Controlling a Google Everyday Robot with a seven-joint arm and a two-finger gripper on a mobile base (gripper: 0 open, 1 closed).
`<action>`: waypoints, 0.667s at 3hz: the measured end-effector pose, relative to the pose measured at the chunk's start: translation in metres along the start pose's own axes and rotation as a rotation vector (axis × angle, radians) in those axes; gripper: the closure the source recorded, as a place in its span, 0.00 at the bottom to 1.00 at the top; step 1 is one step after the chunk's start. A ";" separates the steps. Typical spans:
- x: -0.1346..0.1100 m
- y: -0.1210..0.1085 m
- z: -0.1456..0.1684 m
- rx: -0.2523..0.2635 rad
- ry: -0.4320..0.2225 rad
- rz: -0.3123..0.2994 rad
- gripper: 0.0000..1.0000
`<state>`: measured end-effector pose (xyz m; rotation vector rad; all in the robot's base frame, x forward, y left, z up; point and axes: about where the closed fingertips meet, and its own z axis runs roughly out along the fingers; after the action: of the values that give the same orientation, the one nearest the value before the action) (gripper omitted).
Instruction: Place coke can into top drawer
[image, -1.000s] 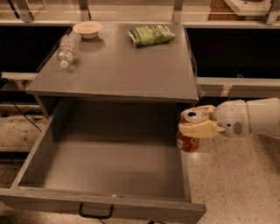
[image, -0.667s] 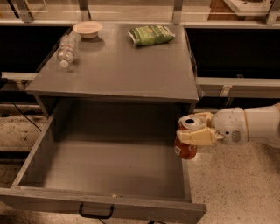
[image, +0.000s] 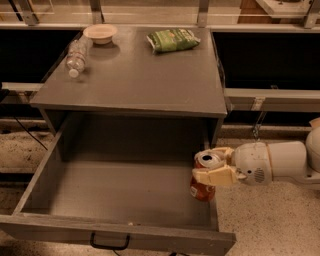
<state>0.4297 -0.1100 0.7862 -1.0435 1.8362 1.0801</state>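
Nearest to us we see the top drawer (image: 120, 195) pulled fully open below the desk's front edge; its grey front panel carries a small black handle (image: 110, 243); the drawer floor is bare grey wood. At the drawer's right wall, below the desk's front right corner, we find the gripper (image: 207, 165), which reaches in from the right on a white arm (image: 272, 162). Its pale fingers (image: 215, 176) are clamped on either side of the coke can (image: 202, 189), one finger in front and one behind; the can is upright, its silver top facing up and its red body showing beneath the front finger. We see the can just inside the right wall; we cannot tell whether it touches the drawer floor. Farther back lies the grey desk (image: 150, 80). A clear plastic bottle (image: 77, 55) lies on its side near the left edge; a shallow bowl (image: 100, 33) sits at the far left corner; a green bag (image: 172, 40) lies near the far edge, towards the far right corner.
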 end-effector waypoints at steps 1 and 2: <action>0.007 -0.002 0.008 -0.005 -0.013 0.011 1.00; 0.012 -0.008 0.029 -0.031 -0.030 0.017 1.00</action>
<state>0.4379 -0.0896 0.7626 -1.0256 1.8136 1.1313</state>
